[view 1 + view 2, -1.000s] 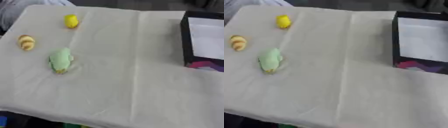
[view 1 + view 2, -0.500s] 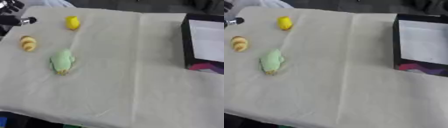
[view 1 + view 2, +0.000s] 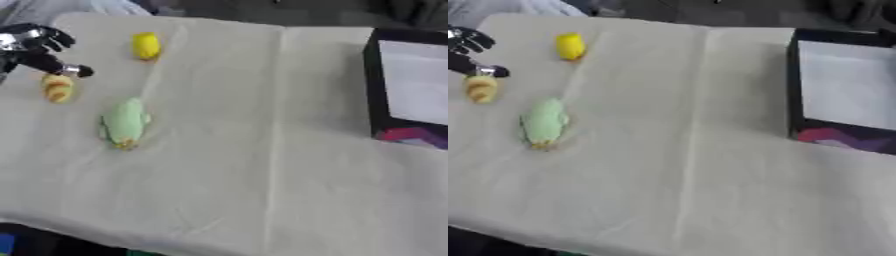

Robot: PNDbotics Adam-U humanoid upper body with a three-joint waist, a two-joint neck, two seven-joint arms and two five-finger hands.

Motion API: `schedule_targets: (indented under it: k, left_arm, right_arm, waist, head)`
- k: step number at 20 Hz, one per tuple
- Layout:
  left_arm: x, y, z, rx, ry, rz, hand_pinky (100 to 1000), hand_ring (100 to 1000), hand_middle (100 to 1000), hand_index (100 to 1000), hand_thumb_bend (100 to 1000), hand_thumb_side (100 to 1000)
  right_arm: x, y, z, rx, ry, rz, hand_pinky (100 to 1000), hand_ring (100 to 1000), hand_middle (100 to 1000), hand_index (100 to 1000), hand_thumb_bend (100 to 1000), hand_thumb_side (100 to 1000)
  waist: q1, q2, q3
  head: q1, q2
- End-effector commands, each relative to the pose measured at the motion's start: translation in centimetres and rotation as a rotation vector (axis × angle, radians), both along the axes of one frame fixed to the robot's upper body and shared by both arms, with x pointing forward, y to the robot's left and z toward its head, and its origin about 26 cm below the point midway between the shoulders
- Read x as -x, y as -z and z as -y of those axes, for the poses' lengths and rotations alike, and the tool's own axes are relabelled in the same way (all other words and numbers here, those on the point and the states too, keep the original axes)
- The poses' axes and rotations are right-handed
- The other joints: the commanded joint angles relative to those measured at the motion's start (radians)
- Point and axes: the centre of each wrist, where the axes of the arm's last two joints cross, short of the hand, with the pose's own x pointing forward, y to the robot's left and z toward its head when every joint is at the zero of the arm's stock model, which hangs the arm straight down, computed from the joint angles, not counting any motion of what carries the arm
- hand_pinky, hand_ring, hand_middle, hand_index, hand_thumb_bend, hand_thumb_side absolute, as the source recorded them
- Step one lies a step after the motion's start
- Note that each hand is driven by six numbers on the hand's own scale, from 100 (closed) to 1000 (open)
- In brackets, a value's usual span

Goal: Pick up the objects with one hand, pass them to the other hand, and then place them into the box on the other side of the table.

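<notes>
Right now I have one counter point(image 3: 262, 165) under a pale, creased cloth filling nearly my whole view, tilted a little askew. On its right side sits one box point(image 3: 846, 90), black-walled with a white floor inside and a patch of pink and purple on the near wall; nothing lies in the part of it I can see.

I count three task objects, all grouped on the left side of the counter, well apart from the box. The largest is one pale green object point(image 3: 123, 122), long and rounded, lying flat with a yellowish tip at its near end. Farther back, near the far edge, is one bright yellow object point(image 3: 145, 45), short and rounded. To the left of the green one lies one tan, banded object point(image 3: 58, 87) like a small pastry.

Only one robot hand shows: my left robot hand point(image 3: 33, 46), entering at the upper left edge. Its fingers are spread and uncurled and it holds nothing. One dark fingertip point(image 3: 79, 71) reaches out just above the tan object; I cannot tell whether it touches. My right robot hand appears in neither view.
</notes>
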Motion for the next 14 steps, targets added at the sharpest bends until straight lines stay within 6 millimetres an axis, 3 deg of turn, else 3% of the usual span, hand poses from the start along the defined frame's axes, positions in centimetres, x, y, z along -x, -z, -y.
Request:
schedule_targets:
  k: [1, 5, 11, 14]
  left_arm:
    - [0.4, -2.0, -1.5, -0.042, -0.129, 0.016, 955, 911, 831, 891, 583, 197]
    - [0.4, -1.7, -1.7, -0.065, -0.263, 0.038, 948, 906, 821, 880, 618, 241]
    - [0.3, -1.6, -1.4, -0.085, -0.435, 0.099, 926, 891, 787, 837, 644, 429]
    - [0.4, -0.9, -1.4, -0.11, -0.493, 0.093, 914, 887, 783, 835, 666, 454]
  right_arm:
    - [0.3, -1.4, 0.5, 0.047, 0.003, 0.023, 984, 1000, 856, 1000, 100, 525]
    - [0.2, -1.3, 0.4, 0.05, -0.002, 0.021, 985, 1000, 856, 1000, 100, 525]
    - [0.0, -1.1, 0.2, 0.055, -0.013, 0.011, 986, 1000, 856, 1000, 100, 524]
    - [0.0, -1.0, 0.2, 0.06, -0.016, 0.006, 986, 1000, 854, 1000, 100, 524]
  waist:
    - [0.003, -0.022, -0.002]
    - [0.003, -0.021, -0.003]
    - [0.002, -0.02, -0.004]
    - [0.003, -0.018, -0.005]
  head:
    - [-0.006, -0.008]
    - [-0.011, -0.008]
    - [-0.009, -0.003]
    - [-0.007, -0.002]
